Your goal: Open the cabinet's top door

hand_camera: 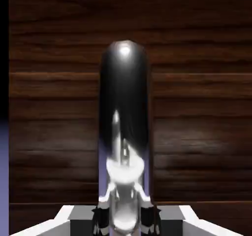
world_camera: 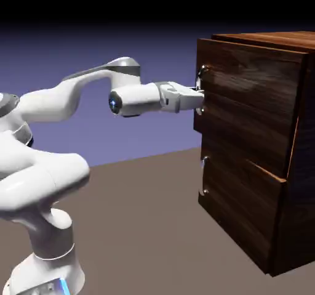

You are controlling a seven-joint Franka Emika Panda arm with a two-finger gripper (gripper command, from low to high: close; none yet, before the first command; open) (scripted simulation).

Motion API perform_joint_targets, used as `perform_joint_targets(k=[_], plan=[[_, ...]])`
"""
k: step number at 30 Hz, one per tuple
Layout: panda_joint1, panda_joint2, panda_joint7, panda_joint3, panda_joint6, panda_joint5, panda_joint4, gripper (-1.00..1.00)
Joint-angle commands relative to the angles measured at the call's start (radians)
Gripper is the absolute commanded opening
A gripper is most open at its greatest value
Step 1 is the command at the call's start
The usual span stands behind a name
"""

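The dark brown wood-grain cabinet (world_camera: 258, 146) stands at the right of the exterior view. Its top door (world_camera: 246, 90) is the upper front panel, with a vertical silver handle (world_camera: 201, 85) at its left edge. My gripper (world_camera: 198, 100) reaches level from the left and sits right at that handle. In the hand view the shiny handle (hand_camera: 124, 131) fills the middle and runs down between my two grey fingertips (hand_camera: 102, 220), which press on it from both sides. The door's wood (hand_camera: 197, 121) fills the picture behind it. The door looks slightly ajar.
The lower panel (world_camera: 240, 207) below carries a smaller silver handle (world_camera: 203, 175). The brown table top (world_camera: 141, 226) spreads in front of the cabinet. My white arm (world_camera: 67, 96) rises from the lower left.
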Motion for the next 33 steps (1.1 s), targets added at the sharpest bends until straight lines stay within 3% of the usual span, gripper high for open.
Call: perform_joint_targets(k=[1,8,16,24,33], plan=[[0.026,-0.003,-0.013,-0.022,-0.036,-0.009,-0.036,-1.00],[0.170,-0.030,-0.095,-0.241,-0.327,-0.149,-0.277,-1.00],[0.169,-0.037,-0.170,-0.531,-0.626,-0.398,-0.417,-1.00],[0.065,0.065,-0.279,-0.821,-0.900,-0.688,-0.438,-1.00],[-0.036,0.362,-0.476,-1.105,-1.179,-1.058,-0.327,-1.00]])
